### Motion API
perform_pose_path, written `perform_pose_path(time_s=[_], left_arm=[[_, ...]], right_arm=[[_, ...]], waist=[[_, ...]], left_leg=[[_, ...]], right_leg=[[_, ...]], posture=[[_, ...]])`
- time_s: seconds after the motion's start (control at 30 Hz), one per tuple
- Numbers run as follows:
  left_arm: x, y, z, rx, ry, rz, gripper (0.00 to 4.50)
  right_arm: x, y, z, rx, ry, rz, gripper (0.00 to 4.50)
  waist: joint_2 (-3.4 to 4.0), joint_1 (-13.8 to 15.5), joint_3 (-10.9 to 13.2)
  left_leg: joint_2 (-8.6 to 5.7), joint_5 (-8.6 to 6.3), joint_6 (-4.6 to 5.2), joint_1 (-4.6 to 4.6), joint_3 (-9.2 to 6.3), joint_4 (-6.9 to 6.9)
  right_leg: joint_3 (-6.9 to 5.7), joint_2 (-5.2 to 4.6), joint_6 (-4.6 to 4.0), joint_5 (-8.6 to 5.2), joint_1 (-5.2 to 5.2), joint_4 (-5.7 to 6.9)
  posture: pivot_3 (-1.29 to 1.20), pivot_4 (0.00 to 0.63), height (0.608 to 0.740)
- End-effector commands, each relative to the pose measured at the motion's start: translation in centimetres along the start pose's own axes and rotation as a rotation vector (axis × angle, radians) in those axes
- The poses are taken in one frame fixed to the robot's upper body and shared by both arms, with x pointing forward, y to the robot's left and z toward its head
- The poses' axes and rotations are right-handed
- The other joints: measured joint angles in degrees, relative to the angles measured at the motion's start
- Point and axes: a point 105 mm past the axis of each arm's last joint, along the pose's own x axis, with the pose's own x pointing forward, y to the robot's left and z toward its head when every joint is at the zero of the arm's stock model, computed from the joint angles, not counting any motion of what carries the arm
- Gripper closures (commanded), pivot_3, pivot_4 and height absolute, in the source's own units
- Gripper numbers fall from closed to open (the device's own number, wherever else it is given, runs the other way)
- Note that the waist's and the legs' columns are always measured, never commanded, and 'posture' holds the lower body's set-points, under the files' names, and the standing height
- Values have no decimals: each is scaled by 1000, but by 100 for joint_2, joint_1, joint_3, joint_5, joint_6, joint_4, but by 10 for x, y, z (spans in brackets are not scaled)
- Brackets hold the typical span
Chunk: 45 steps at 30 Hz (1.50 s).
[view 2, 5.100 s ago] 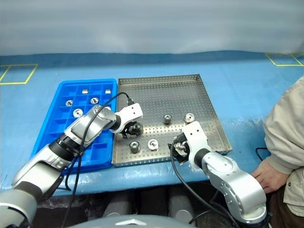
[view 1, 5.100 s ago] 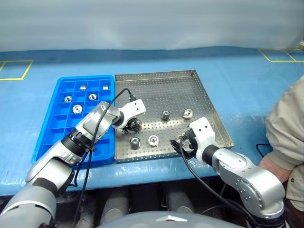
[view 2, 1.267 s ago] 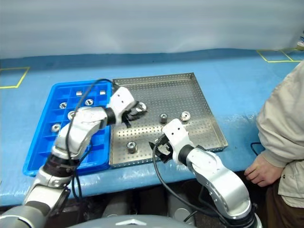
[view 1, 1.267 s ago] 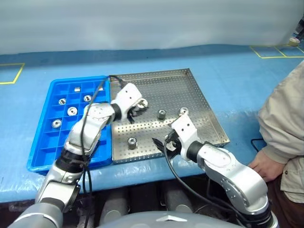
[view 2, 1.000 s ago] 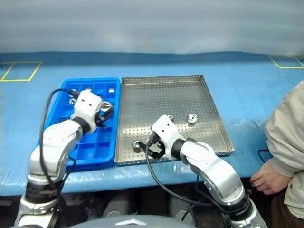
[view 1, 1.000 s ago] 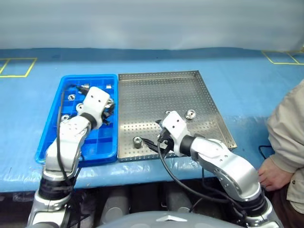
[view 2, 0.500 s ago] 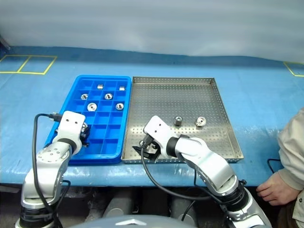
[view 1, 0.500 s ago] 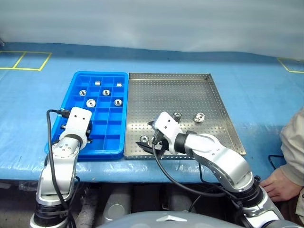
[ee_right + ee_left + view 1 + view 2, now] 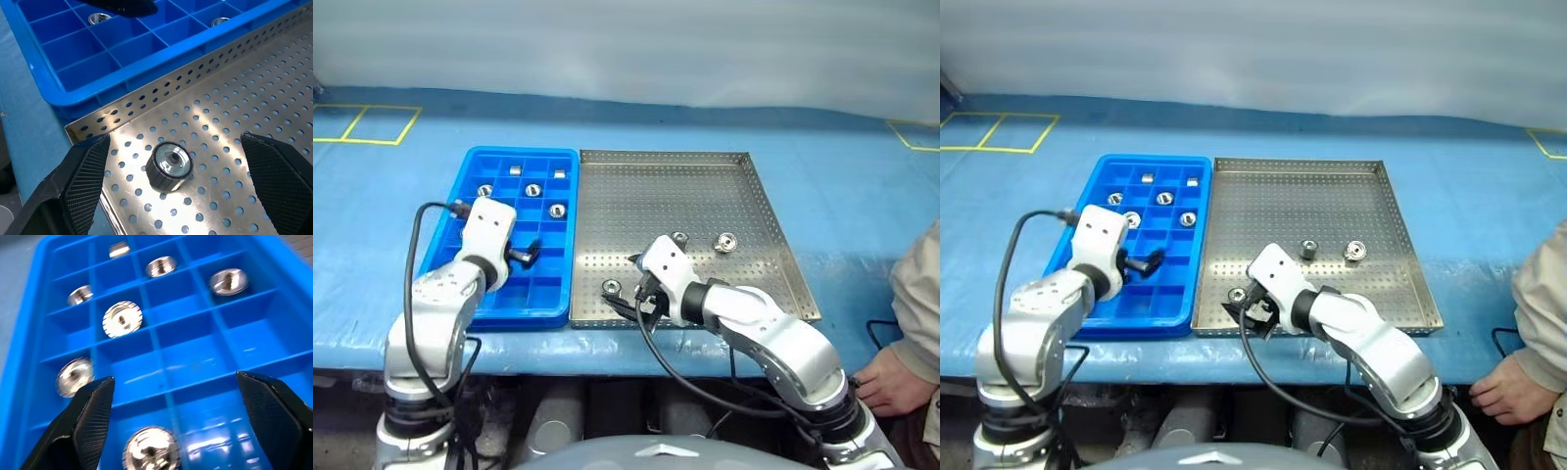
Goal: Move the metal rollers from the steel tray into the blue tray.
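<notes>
A blue-covered table (image 9: 862, 186) carried a bright blue plastic tray with square compartments (image 9: 460, 240) and, touching its side, a large square steel tray with a perforated floor (image 9: 705, 196). The left gripper (image 9: 186, 431) hung over the blue tray with its jaws wide apart and empty, and small shiny silver metal rollers (image 9: 122, 319) lay in the compartments ahead of and just below them. The right gripper (image 9: 171, 191) also stood released, with one roller (image 9: 170, 165) on the steel floor between its two fingers, near the rim beside the blue tray, and two other rollers (image 9: 725, 242) lay farther in.

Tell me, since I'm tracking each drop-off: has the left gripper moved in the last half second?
Yes. The left gripper went from the blue tray's near left corner inward over its middle compartments, jaws open.
</notes>
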Motion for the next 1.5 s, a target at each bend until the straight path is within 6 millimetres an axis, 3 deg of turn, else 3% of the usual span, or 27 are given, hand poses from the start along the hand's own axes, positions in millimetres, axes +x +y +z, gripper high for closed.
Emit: perform_pose_path(time_s=[0.03, 0.3, 0.47, 0.73, 1.17, 1.27, 1.5], left_arm=[[5, -22, 24, 68, -55, -215, 129], [17, -77, 27, 206, 123, -688, 129], [20, -94, 19, 204, 261, -848, 129], [27, -99, -1, 318, 418, -929, 129], [28, -96, -29, 459, 593, -969, 129], [28, -96, -36, 474, 615, -973, 629], [33, -91, -30, 440, 575, -933, 2835]], right_arm=[[-10, -6, 4, -10, -16, -47, 0], [-22, -12, -8, 52, -3, -155, 0], [-26, -12, -12, 86, -11, -207, 0], [-29, -11, -14, 116, -25, -262, 0], [-29, -11, -11, 111, -38, -278, 0], [-28, -11, -10, 106, -39, -275, 0], [-24, -10, -7, 95, -47, -257, 0]], waist=[[3, -49, 0], [3, -239, 2], [4, -371, 2], [4, -567, 2], [4, -601, 2], [4, -599, 2], [4, -594, 2]], left_leg=[[0, 0, 0, 1, 1, -2], [-4, -3, 5, -3, 6, -4], [-1, -3, 5, -1, 12, -4], [1, -3, 6, 2, 23, -3], [1, -5, 9, 1, 34, -3], [0, -6, 11, 1, 35, -1], [1, -7, 12, 1, 36, 0]], right_leg=[[1, 1, 0, 0, 1, -2], [11, 7, 1, -1, -3, -5], [18, 14, 2, -1, -5, -3], [32, 18, 5, 0, -10, 0], [45, 19, 7, 0, -15, 0], [46, 19, 8, 1, -15, 0], [49, 19, 10, 1, -16, 1]], posture=[[91, 150, 740], [-5, 150, 740], [-65, 150, 740], [-121, 150, 740], [-134, 150, 740], [-128, 150, 740], [-118, 150, 740]])
